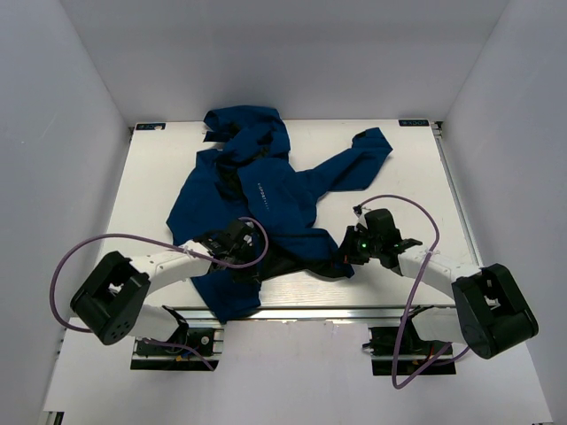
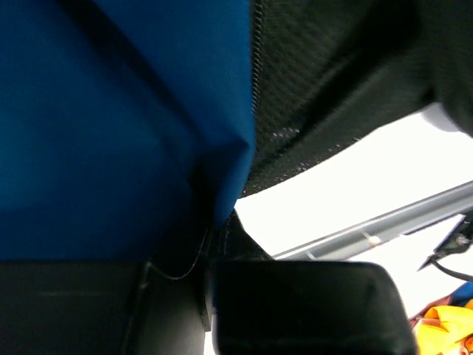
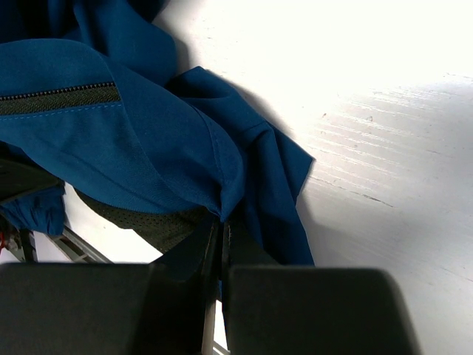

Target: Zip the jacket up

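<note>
The white table [image 1: 416,177] carries the jacket [image 1: 266,190], which lies crumpled across its middle and left. The hood is bunched at the far side, one sleeve is thrown out to the far right, and the open hem faces the near edge. It is not zipped: the front hangs apart and the black mesh lining [image 2: 332,89] shows between the panels.

Both arms work that near hem. The right gripper [image 1: 348,252] has its fingers pressed together on a fold of blue fabric at the near right hem. The left gripper [image 1: 246,264] sits at the near left hem. Its fingers are almost together, with the corner of the blue panel running down into the gap, so it appears to be pinching that corner, though the contact itself is too dark to see.

The step in hand looks like getting hold of the two bottom ends of the front opening. To do it well, each pinch should sit right at the foot of its zipper edge, not on loose cloth. The zipper teeth [image 2: 256,66] run just above the left pinch, which is promising. In the right wrist view the zipper tape [image 3: 59,97] lies well to the left of the held fold, so that grip may need to shift. Drawing the hem gently taut between the arms should bring the two rows parallel.
</note>
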`<state>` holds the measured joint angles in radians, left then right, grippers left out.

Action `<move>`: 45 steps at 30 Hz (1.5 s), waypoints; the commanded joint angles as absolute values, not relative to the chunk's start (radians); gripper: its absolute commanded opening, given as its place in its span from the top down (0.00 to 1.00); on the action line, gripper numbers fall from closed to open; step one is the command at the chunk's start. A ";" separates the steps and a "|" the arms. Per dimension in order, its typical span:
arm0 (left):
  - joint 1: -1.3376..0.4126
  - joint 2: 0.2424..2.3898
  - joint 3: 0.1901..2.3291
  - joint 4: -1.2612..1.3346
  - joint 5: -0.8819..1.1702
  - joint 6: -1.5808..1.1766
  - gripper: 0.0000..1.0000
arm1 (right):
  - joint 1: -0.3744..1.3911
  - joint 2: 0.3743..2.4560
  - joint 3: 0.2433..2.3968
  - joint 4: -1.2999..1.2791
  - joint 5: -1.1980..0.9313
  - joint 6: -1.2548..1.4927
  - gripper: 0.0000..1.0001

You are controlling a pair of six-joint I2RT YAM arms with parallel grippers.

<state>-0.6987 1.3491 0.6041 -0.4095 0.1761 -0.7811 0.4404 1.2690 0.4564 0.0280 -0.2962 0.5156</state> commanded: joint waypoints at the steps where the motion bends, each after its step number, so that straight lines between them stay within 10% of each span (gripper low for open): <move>1: -0.701 1.376 0.626 -0.426 0.196 -0.753 0.80 | 0.439 1.270 0.483 0.015 -0.264 0.491 1.00; 11: -0.701 1.355 0.641 -0.414 0.222 -0.753 0.55 | 0.439 1.287 0.485 0.015 -0.279 0.485 1.00; 25: -0.701 1.312 0.664 -0.442 0.213 -0.787 0.75 | 0.439 1.299 0.477 0.021 -0.302 0.480 1.00; 41: -0.701 1.302 0.670 -0.466 0.212 -0.788 0.65 | 0.439 1.310 0.477 0.025 -0.311 0.476 1.00; 45: -0.701 1.287 0.678 -0.474 0.209 -0.790 0.79 | 0.439 1.315 0.474 0.029 -0.314 0.476 1.00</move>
<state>-0.6979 1.3312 0.6388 -0.4599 0.2169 -0.7925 0.4404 1.2984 0.4622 0.0341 -0.3161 0.4969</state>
